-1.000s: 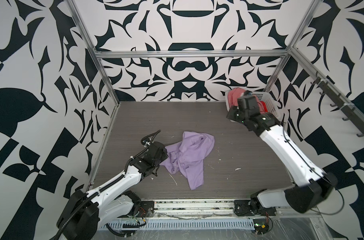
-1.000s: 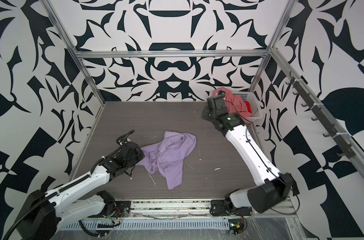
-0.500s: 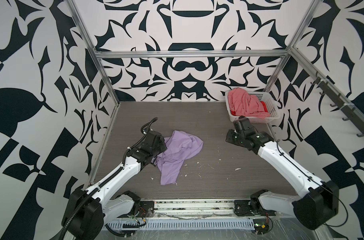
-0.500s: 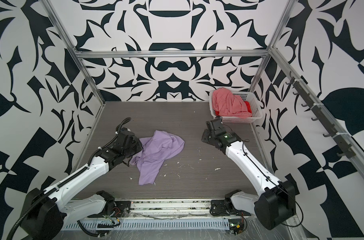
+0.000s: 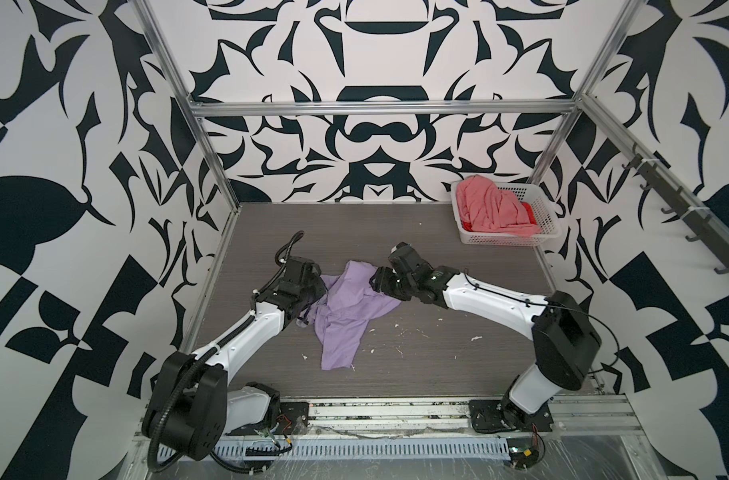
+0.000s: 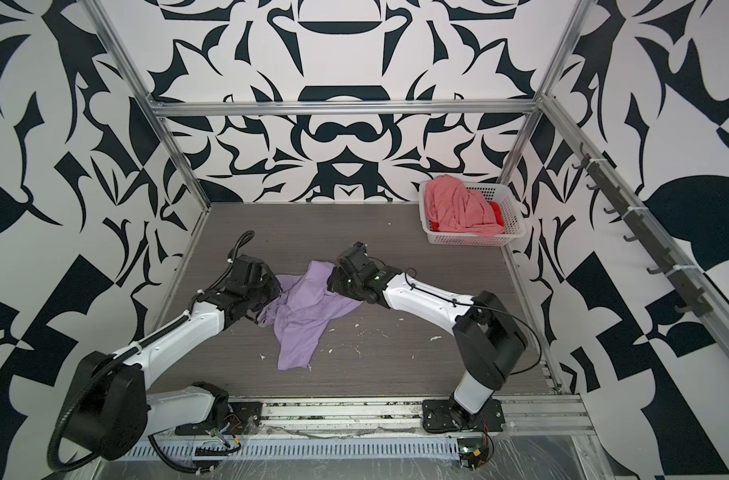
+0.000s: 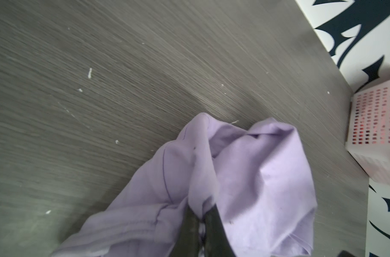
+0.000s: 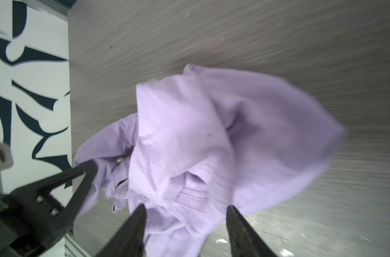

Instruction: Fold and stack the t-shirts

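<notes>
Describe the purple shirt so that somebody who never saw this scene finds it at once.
On the grey table, look between the two robot arms. There is the lavender t-shirt, crumpled, with the left gripper shut on one edge. It is the only shirt outside the white basket; the salmon-pink shirt and the red shirt are inside it.

Robot lab cell, patterned walls (image 5: 375,62), aluminium frame (image 5: 379,109)
</notes>
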Controlling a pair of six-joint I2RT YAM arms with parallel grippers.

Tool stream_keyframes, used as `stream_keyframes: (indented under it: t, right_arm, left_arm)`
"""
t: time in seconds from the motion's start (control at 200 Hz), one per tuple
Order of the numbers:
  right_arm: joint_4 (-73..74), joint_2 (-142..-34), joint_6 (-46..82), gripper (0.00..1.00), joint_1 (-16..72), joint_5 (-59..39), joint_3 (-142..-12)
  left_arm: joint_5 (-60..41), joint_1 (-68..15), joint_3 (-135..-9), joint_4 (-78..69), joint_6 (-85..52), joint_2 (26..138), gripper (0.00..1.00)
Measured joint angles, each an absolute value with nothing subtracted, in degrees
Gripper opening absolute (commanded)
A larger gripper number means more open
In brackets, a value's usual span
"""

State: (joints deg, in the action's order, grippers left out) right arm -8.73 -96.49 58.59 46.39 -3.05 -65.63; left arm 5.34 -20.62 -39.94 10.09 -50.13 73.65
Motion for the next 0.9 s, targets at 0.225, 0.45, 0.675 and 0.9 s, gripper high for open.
stream_keyframes:
  t: [0.225, 0.45, 0.675, 0.9]
  right_arm:
    - [1.3, -104.5, 67.6, 0.65, 53.4, -2.5, -66.0]
    - [6.4, -112.1, 73.0, 0.65, 57.2, -1.5, -69.3]
    - [9.1, -115.3, 73.3, 0.62, 57.1, 3.1, -71.9]
    - [12.8, -115.7, 73.0, 0.0, 55.8, 6.1, -73.4]
  left_arm:
    - [2.1, -19.9, -43.0, 10.1, -47.4, 79.7, 0.0]
    - [-0.2, -18.8, -44.7, 10.0, -45.9, 80.2, 0.0]
    - [-2.0, -17.2, -44.7, 10.1, -45.3, 79.4, 0.0]
    - [-2.8, -16.7, -44.1, 10.1, -45.3, 76.7, 0.0]
